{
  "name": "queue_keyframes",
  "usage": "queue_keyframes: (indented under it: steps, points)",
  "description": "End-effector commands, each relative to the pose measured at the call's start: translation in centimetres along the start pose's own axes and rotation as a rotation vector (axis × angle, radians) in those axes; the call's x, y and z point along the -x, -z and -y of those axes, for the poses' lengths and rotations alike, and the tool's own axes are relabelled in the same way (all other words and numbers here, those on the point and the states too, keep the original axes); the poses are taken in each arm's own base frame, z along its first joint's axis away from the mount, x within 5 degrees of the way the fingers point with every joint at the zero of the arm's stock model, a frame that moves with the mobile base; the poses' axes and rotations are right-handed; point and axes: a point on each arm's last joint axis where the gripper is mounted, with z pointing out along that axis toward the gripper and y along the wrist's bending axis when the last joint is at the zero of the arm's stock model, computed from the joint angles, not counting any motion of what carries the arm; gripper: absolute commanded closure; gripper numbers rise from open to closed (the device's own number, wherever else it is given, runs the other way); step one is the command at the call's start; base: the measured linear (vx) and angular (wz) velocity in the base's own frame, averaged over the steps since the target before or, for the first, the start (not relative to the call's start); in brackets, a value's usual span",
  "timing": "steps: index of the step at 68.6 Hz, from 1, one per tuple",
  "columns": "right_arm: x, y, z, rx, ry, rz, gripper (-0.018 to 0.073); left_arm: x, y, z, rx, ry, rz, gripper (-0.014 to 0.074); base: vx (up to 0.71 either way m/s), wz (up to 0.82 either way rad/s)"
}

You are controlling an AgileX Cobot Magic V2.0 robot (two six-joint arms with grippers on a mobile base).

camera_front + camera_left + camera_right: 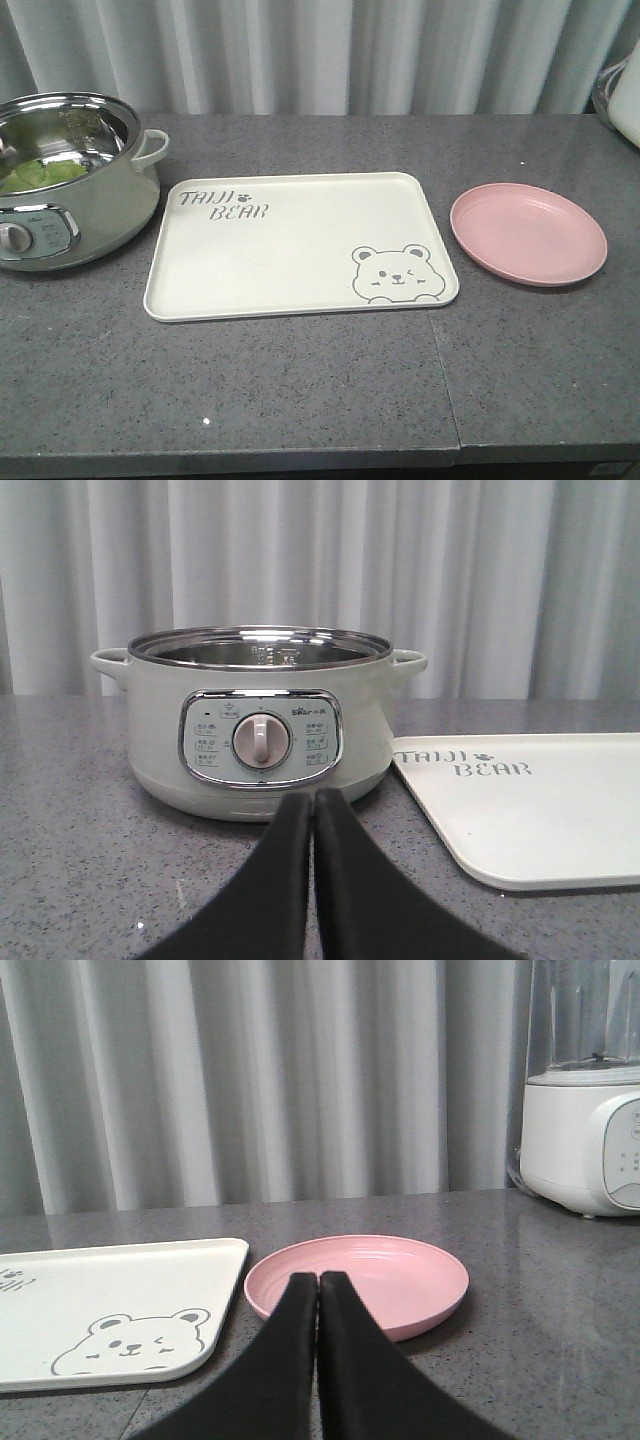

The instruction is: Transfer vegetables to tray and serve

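The green vegetables (pixel 40 174) lie inside the pale green electric pot (pixel 70 185) at the left of the front view. The cream tray (pixel 300 240) with bear lettering lies flat in the middle of the counter, with nothing on it. In the left wrist view my left gripper (pixel 313 798) is shut and holds nothing, high over the counter well in front of the pot (pixel 262 720), with the tray (pixel 530 805) to its right. My right gripper (pixel 319 1280) is shut too, high over the counter, well short of the pink plate (pixel 360 1282). Neither gripper shows in the front view.
The pink plate (pixel 528 232) sits right of the tray, bare. A white blender base (pixel 585 1145) stands at the back right, its edge (pixel 622 95) also in the front view. A grey curtain hangs behind the counter. A seam (pixel 440 385) crosses the dark counter top.
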Motion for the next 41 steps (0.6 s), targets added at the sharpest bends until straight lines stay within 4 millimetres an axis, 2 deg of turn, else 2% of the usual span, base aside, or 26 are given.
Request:
queue_keyframes:
  steps: [1, 41]
  points:
    - [0.49, 0.04, -0.06, 0.005, 0.004, 0.075, 0.0568, 0.42, 0.12, 0.02, -0.005, 0.011, 0.080, 0.0603, 0.00, 0.00]
    - [0.56, 0.04, -0.06, 0.006, 0.004, 0.080, 0.0568, 0.54, 0.13, 0.03, -0.006, 0.011, 0.092, 0.0603, 0.00, 0.00]
